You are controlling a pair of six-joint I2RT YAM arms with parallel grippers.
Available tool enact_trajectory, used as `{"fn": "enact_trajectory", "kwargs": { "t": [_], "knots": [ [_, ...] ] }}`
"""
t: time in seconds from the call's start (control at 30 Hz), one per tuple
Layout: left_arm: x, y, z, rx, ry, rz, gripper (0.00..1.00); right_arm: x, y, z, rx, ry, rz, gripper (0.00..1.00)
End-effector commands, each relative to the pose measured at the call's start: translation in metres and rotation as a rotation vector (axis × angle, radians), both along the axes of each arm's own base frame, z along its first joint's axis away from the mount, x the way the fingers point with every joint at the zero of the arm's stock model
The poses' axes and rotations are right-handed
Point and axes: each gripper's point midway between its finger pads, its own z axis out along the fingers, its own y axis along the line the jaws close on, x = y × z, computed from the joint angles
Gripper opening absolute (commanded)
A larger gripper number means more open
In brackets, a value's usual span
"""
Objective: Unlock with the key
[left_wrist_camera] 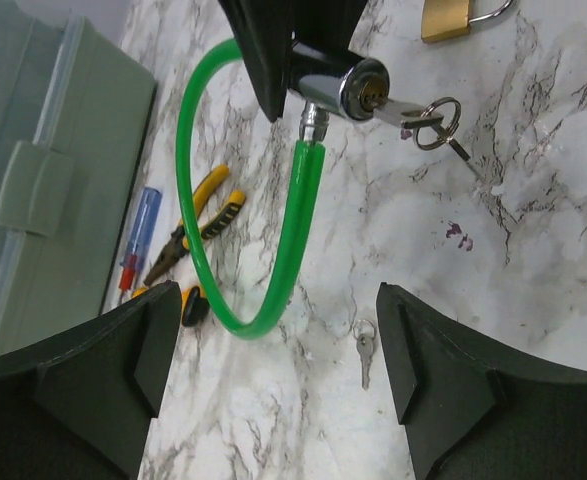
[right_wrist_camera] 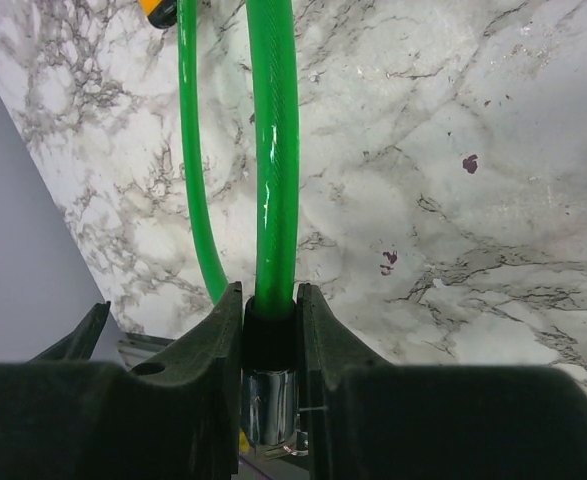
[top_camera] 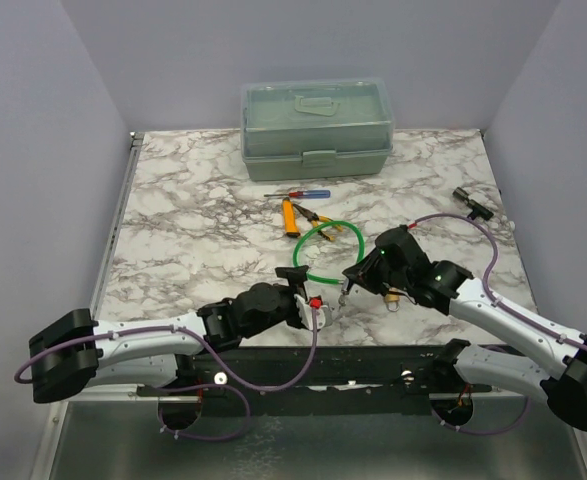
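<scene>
Fingers (left_wrist_camera: 83, 390) of the left gripper (left_wrist_camera: 278, 385) gape wide. The key (left_wrist_camera: 398, 112) sits at their 12 o'clock, seated in the lock barrel (left_wrist_camera: 345, 88), bow pointing 3 o'clock. The right gripper (right_wrist_camera: 269, 302) clamps that barrel.

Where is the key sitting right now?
In the left wrist view the key sticks out of the chrome lock cylinder at top centre, held by the right gripper; a second key lies on the marble below it.
</scene>
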Motion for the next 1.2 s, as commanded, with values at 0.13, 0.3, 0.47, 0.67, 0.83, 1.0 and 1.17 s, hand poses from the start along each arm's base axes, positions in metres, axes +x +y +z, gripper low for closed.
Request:
{"fn": "enact_trajectory", "kwargs": {
  "t": [0.13, 0.3, 0.47, 0.67, 0.83, 1.0, 1.17],
  "knots": [
    [0.010, -0.031, 0.011, -0.018, -0.146, -0.120, 0.76, -0.002, 0.010, 0.014, 0.041, -0.042, 0.062, 0.00],
    [0.015, -0.041, 0.004, -0.019, -0.121, -0.135, 0.69, -0.004, 0.009, 0.018, 0.046, -0.053, 0.069, 0.00],
    [0.025, -0.047, 0.000, -0.044, -0.094, -0.126, 0.53, -0.005, 0.008, 0.019, 0.051, -0.054, 0.074, 0.00],
    [0.034, -0.051, -0.003, -0.050, -0.089, -0.107, 0.07, -0.006, 0.007, 0.019, 0.054, -0.054, 0.070, 0.00],
    [0.035, -0.051, -0.002, -0.059, -0.089, -0.106, 0.00, -0.006, 0.007, 0.022, 0.058, -0.059, 0.070, 0.00],
    [0.036, -0.047, 0.004, -0.071, -0.099, -0.092, 0.00, -0.007, 0.003, 0.023, 0.050, -0.065, 0.064, 0.00],
    [0.036, -0.037, 0.003, -0.062, -0.114, -0.068, 0.00, -0.008, -0.003, 0.030, 0.044, -0.089, 0.053, 0.00]
  ]
}}
